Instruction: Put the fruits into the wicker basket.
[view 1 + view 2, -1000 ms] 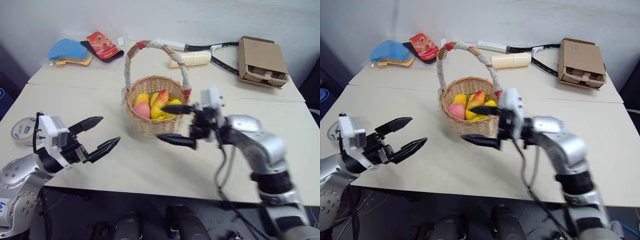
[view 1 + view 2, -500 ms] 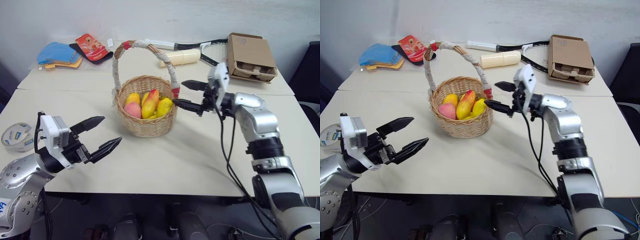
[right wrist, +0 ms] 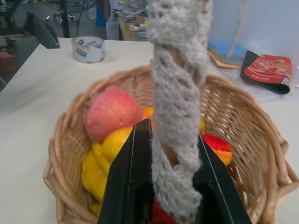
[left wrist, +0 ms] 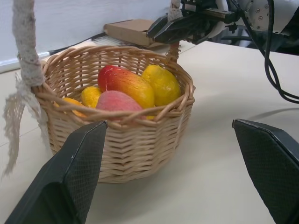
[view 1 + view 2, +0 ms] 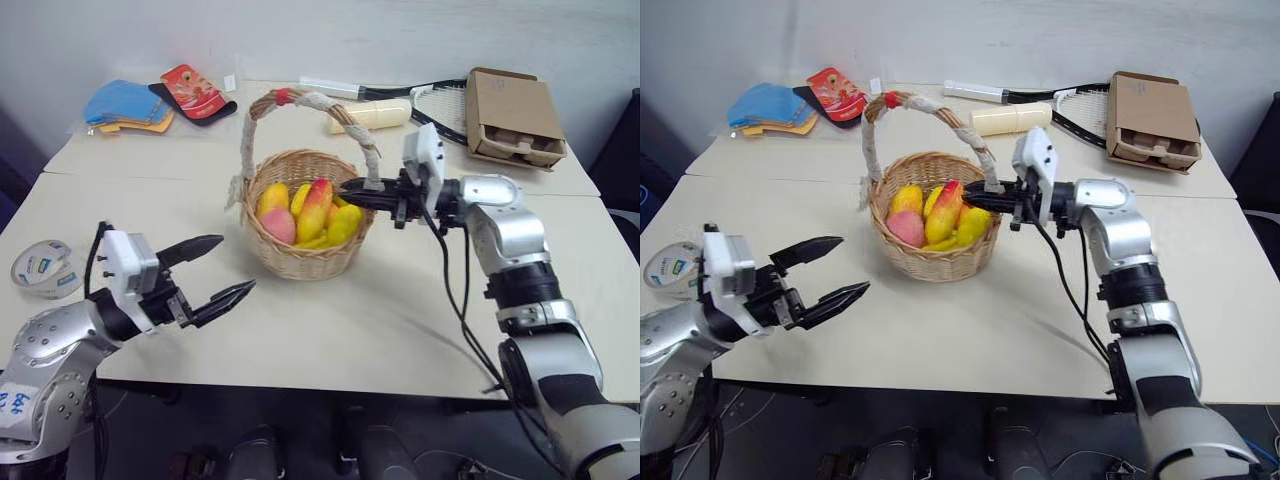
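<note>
While your right end effector [image 3: 174,179] pinches the wicker basket [image 5: 300,255] handle low down, the fruits [image 5: 312,212] sit just beyond it. Lift off-centre and the basket may tilt, spilling them; your left end effector [image 5: 222,275] gapes wide, empty.

The round tan wicker basket [image 5: 305,235] is seen upright on the cream counter [image 5: 400,320], its tall tape-wrapped handle [image 5: 312,105] arched overhead. The fruits are piled inside: a pink peach [image 5: 281,226], a red-and-yellow mango [image 5: 314,208], a yellow lemon [image 5: 344,222] and further yellow pieces [image 5: 271,198].
</note>
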`<state>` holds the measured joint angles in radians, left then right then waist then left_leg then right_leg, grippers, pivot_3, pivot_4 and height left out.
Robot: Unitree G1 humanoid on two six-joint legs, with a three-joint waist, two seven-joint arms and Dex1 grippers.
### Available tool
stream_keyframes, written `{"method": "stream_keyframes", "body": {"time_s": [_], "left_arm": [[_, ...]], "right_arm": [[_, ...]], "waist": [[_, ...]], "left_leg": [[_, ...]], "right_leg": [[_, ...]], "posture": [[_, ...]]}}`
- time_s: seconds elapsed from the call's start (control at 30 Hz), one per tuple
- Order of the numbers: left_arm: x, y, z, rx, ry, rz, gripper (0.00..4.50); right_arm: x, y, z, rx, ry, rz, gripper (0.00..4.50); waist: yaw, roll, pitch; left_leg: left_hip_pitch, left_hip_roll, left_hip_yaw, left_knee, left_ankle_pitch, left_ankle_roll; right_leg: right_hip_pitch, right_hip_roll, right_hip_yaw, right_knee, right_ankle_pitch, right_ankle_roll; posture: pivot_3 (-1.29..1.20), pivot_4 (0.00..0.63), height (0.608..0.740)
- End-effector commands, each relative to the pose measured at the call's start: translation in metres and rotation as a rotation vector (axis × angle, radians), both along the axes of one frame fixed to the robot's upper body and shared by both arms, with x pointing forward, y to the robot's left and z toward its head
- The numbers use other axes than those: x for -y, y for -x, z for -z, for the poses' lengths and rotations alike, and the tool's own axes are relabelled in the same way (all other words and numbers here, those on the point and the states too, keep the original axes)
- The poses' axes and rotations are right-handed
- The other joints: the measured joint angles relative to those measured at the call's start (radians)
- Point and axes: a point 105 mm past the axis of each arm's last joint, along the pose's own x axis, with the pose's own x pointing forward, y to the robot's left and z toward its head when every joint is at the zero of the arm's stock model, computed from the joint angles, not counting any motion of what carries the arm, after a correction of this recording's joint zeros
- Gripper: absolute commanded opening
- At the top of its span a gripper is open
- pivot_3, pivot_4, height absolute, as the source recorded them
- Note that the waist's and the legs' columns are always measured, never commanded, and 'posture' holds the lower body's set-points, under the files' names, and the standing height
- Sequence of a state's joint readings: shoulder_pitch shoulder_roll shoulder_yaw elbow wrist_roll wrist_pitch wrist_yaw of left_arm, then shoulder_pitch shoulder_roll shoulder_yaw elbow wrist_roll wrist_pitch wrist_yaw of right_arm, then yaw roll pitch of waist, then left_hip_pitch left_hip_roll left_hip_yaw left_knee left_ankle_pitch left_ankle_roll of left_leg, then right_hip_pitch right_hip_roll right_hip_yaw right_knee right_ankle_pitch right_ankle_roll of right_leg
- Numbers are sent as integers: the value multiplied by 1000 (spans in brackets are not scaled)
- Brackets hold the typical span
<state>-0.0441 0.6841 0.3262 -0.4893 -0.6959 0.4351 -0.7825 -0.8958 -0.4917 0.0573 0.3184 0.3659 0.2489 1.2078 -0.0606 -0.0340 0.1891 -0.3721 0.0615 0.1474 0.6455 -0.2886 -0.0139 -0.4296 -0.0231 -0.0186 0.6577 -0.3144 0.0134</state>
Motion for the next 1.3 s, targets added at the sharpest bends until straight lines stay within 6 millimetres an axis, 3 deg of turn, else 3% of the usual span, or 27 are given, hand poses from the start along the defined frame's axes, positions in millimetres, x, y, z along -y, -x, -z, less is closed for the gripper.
{"method": "stream_keyframes", "body": {"time_s": [0.03,0.17,0.33,0.47,0.73,0.87,1.03,1.17,1.3], "left_arm": [[8,-8,-1,22,-7,60,4500],[17,-21,-2,23,3,123,4500],[30,-33,1,11,4,214,4500],[40,-41,-2,19,9,275,4500],[44,-41,-4,4,1,337,4500],[37,-40,-1,-9,-11,319,4500],[19,-39,18,-1,-102,247,4500],[-12,-32,41,-26,-204,157,4500],[-39,-25,55,-39,-256,47,4500]], "right_arm": [[29,26,-45,104,-136,59,205],[73,46,-65,146,-244,252,205],[138,64,-66,181,-311,580,205],[190,66,-43,188,-302,850,205],[226,34,10,-10,-424,1091,205],[217,40,7,9,-420,1060,1398],[268,71,8,60,-350,1242,3016],[273,110,26,49,-151,1161,4371],[268,137,46,103,-24,1060,4473]], "waist": [[11,0,0],[12,1,0],[20,1,0],[18,1,0],[-1,1,1],[-1,1,1],[10,1,1],[17,2,1],[8,2,1]], "left_leg": [[0,0,0,0,0,0],[-1,0,0,0,0,0],[-1,0,0,0,0,0],[0,0,1,0,0,0],[3,0,3,0,2,-2],[3,2,2,0,3,-5],[2,3,2,-1,3,-5],[2,3,2,-2,1,-4],[3,4,2,-4,-1,-4]], "right_leg": [[0,0,0,0,0,0],[0,0,0,-1,0,0],[0,1,0,-2,0,0],[0,1,1,-1,0,1],[1,5,5,2,1,3],[1,9,9,3,1,2],[0,9,9,1,1,3],[1,10,9,-3,0,3],[1,11,10,-5,0,4]], "posture": [[0,150,740],[0,150,740],[0,150,740],[0,150,740],[0,150,740],[0,150,740],[0,150,740],[0,150,740],[0,150,740]]}}
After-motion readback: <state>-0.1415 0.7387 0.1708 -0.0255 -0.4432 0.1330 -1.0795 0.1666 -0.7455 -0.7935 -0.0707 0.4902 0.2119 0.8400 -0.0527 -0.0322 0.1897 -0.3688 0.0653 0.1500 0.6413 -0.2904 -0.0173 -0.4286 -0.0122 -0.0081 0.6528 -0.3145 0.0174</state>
